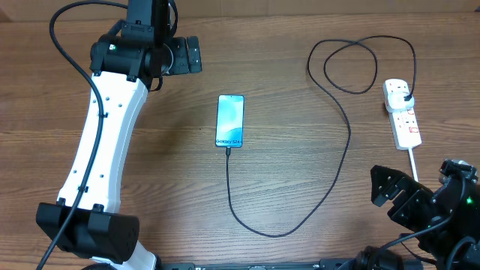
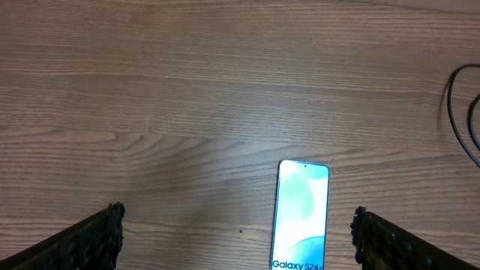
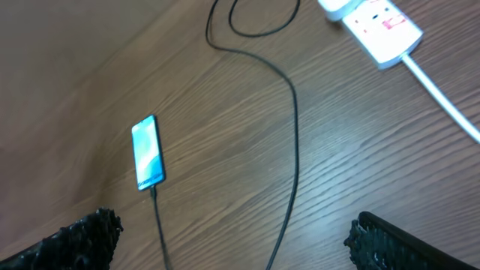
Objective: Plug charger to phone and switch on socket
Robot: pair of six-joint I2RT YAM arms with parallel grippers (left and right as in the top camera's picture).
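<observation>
- Charger [image 1: 349, 139]: the tip is seen joined to the lower edge of the phone [image 1: 230, 121]. The white plug is seated in the socket [image 1: 403, 112], and the cable is looped loosely over the bench [image 1: 285, 172].
- Phone: laid flat mid-bench, screen lit, "Galaxy S24+" shown.
- Socket: laid at the right side of the bench. Its switch position cannot be told.
- Left hand [image 1: 184, 55]: held spread and empty, well apart from the phone.
- Right hand [image 1: 390, 191]: held spread and empty, near the socket's white cord [image 1: 412, 161].

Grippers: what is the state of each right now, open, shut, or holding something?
Left gripper: open, holding nothing.
Right gripper: open, holding nothing.
</observation>
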